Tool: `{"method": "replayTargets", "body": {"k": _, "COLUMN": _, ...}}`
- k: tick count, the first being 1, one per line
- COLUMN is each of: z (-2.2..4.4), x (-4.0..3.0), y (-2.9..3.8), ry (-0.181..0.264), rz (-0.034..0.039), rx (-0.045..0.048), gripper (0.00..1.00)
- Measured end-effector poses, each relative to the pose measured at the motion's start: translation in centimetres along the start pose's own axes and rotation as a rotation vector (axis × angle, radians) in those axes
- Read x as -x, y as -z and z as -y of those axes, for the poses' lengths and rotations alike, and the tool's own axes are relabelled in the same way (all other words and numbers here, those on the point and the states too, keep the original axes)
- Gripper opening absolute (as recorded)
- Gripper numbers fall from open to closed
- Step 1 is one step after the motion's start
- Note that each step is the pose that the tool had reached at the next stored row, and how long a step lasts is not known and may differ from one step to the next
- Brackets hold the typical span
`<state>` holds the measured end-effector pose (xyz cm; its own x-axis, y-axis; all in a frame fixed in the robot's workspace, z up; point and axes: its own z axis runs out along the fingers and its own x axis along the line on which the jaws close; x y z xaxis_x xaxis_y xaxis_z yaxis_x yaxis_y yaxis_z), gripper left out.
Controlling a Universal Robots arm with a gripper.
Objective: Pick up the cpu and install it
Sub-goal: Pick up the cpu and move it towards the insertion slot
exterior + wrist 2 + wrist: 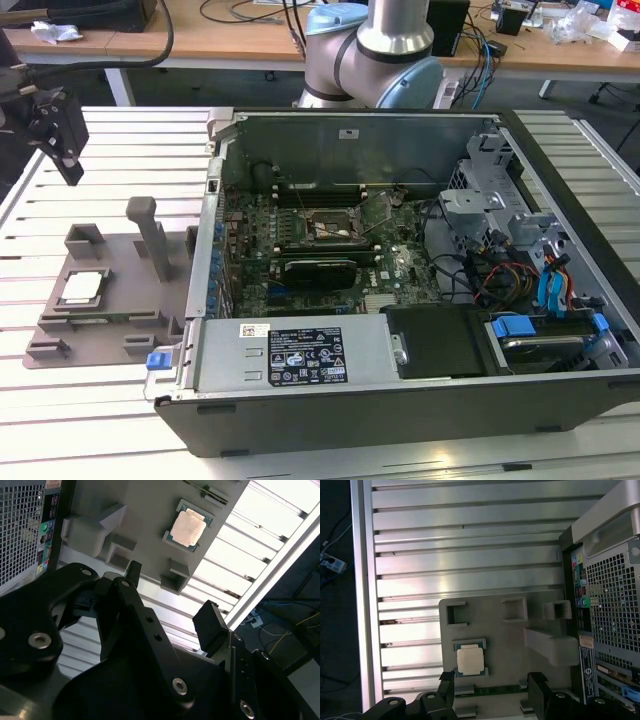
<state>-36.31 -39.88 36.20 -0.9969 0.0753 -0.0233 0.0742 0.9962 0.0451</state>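
Well above the grey tray (510, 645), the pincer (492, 680) hangs released and empty; grasping well probably means lining it squarely over the cpu (470, 660), centred and level.

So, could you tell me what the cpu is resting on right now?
The cpu lies in a square seat on the grey tray, which sits on the slatted table. The seat's floor beneath the chip is covered.

- A long pale wooden desk (250, 45) ran across twelve o'clock in the exterior view, with black cables (240, 12) upon it.
- A ribbed silver aluminium tabletop (100, 420) spread from nine to six o'clock.
- Dark floor (335, 630) lay beyond its edge in the first wrist view.
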Motion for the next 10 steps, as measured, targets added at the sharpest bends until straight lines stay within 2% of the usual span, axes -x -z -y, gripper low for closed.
{"method": "replayTargets", "body": {"k": 10, "z": 0.03, "x": -0.19, "y": -0.50, "ry": 0.000, "rz": -0.0001, "rx": 0.0000, "gripper": 0.69}}
